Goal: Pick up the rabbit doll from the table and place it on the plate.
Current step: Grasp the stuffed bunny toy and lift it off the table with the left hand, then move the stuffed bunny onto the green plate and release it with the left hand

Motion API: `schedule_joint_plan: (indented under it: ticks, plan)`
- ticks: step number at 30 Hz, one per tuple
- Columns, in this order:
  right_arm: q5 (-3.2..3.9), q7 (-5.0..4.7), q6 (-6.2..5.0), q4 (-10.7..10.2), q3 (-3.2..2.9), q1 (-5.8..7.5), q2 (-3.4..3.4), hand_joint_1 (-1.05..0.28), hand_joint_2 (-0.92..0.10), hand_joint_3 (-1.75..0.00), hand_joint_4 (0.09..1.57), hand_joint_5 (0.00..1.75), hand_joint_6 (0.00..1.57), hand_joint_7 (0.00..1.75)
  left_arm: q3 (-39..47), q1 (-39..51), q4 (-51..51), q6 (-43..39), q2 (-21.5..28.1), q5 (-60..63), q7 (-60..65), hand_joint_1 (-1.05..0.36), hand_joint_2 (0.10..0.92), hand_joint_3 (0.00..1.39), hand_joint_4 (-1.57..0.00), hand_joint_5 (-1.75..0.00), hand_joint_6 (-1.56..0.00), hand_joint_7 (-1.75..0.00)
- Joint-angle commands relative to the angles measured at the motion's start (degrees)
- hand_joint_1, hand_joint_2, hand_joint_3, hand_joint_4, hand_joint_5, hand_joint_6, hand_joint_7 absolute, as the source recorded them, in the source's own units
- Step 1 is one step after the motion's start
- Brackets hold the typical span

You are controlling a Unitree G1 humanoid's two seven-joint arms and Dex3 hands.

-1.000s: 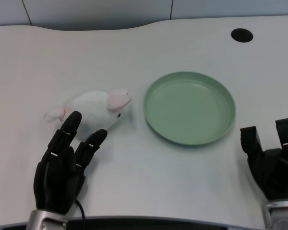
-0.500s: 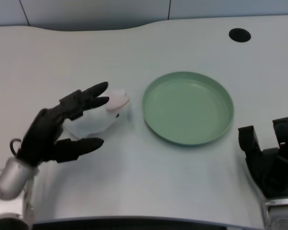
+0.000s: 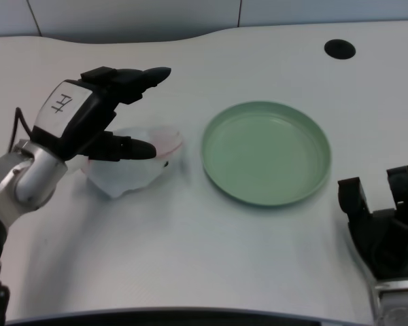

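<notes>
Above the rabbit doll (image 3: 139, 168), left robot hand (image 3: 88, 115) spreads open.

The green plate (image 3: 266, 152) sat on the white table (image 3: 190, 258), and everything else lay around it. Just to the plate's left lay the white rabbit doll (image 3: 132, 170), its pink ear nearest the rim but apart from it. The left hand (image 3: 95, 115) hovered over the doll, farther from the plate, with its upper fingers (image 3: 146, 76) stretched toward the plate's far-left side and the thumb lying across the doll's top. The fingers stood apart and nothing was clasped between them. Beyond the plate, to its far right, a round black hole (image 3: 340, 49) showed in the table.
</notes>
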Motion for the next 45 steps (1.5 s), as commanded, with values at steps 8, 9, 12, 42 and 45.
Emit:
schedule_joint_plan:
  ticks: [8, 9, 12, 42, 45]
  plan:
    - [0.98, 0.20, 0.57, 0.82, -0.67, 3.30, 2.19, -0.59, -0.92, -0.16, 0.79, 1.75, 0.64, 1.67, -8.90, -4.76, 10.11, 13.26, -5.50, -1.82, -6.16, -1.04, 0.898, 0.02, -0.28, 0.00, -0.23, 0.00]
    - [0.99, 0.26, 0.63, 0.76, -0.70, 3.33, 2.21, -0.59, -0.92, -0.16, 0.78, 1.75, 0.64, 1.67, -9.27, -4.84, 10.24, 13.87, -5.66, -2.14, -6.80, -1.04, 0.902, 0.02, -0.27, 0.00, -0.22, 0.00]
    - [1.38, -0.01, 0.74, -0.13, -0.73, 3.97, 2.52, -0.59, -0.92, -0.15, 0.79, 1.75, 0.64, 1.68, -10.38, -4.53, 11.48, 17.92, -7.41, -2.99, -11.39, -1.03, 0.863, 0.00, -0.32, -0.03, -0.21, 0.00]
    - [1.44, -1.44, -0.83, -1.66, -0.22, 3.99, 2.64, -0.59, -0.92, -0.17, 0.79, 1.75, 0.59, 1.75, -22.58, -9.51, 11.59, 21.62, -7.69, -0.65, 1.27, -0.40, 0.921, 0.23, -0.66, -1.75, -0.48, -1.70]
    - [1.62, -1.41, -0.41, -1.38, -0.30, 3.63, 2.40, -0.58, -0.92, -0.17, 0.78, 1.75, 0.59, 1.75, -21.93, -11.24, 10.70, 19.46, -8.06, -1.58, 1.52, -0.37, 0.921, 0.18, -0.67, -1.75, -0.50, -1.68]
